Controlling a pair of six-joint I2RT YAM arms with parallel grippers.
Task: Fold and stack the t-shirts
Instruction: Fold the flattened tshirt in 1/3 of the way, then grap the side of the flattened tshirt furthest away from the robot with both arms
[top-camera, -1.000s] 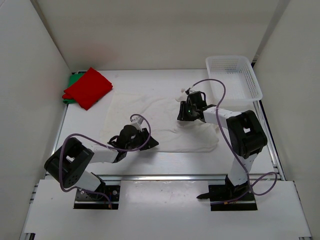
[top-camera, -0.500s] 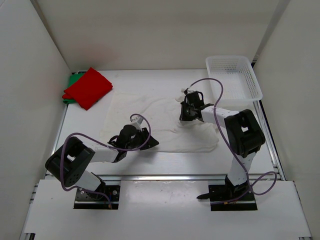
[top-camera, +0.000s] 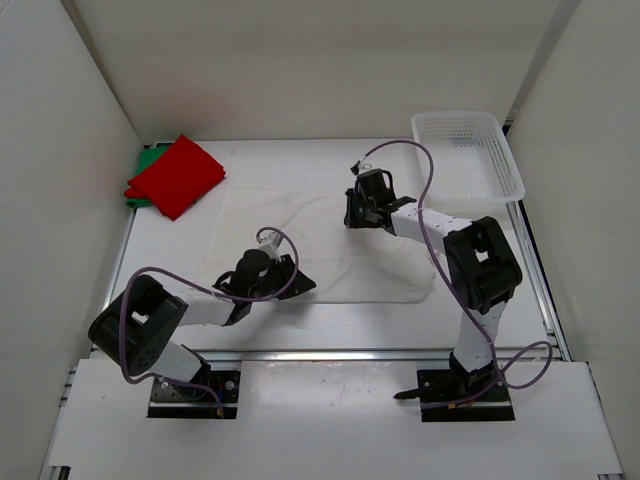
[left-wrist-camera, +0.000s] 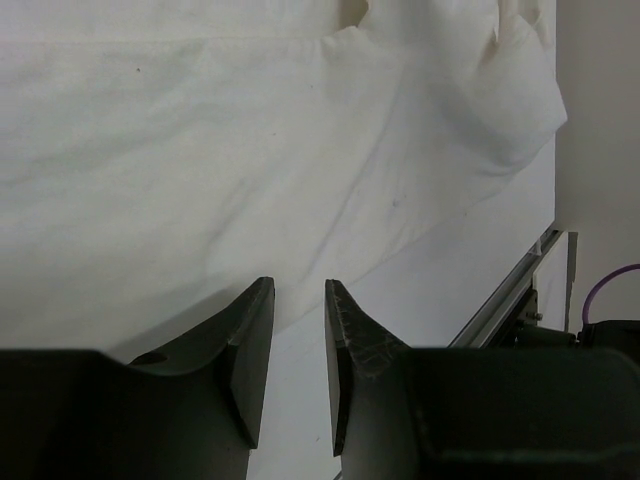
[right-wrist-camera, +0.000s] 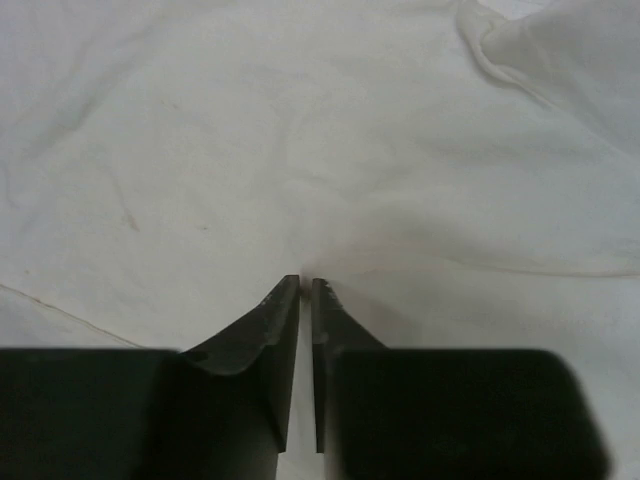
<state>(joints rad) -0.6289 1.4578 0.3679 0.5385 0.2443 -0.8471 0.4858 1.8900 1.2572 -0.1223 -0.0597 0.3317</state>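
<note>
The white t-shirt (top-camera: 300, 215) lies spread and wrinkled across the middle of the table. My right gripper (top-camera: 350, 215) is low on its far right part; in the right wrist view the jaws (right-wrist-camera: 305, 280) are nearly shut, with no cloth pinched between them. My left gripper (top-camera: 303, 285) rests at the shirt's near edge. Its jaws (left-wrist-camera: 298, 285) stand open over bare table, with the white cloth (left-wrist-camera: 250, 150) just beyond the tips. The red t-shirt (top-camera: 175, 175) lies folded at the back left on the green t-shirt (top-camera: 147, 160), which shows only as a narrow edge.
A white mesh basket (top-camera: 500, 150) stands at the back right corner. White walls close in the table on the left, back and right. A metal rail (left-wrist-camera: 510, 295) runs along the near table edge.
My right gripper has nearly shut above the cloth and moved left and toward the back. The left arm has hardly moved.
</note>
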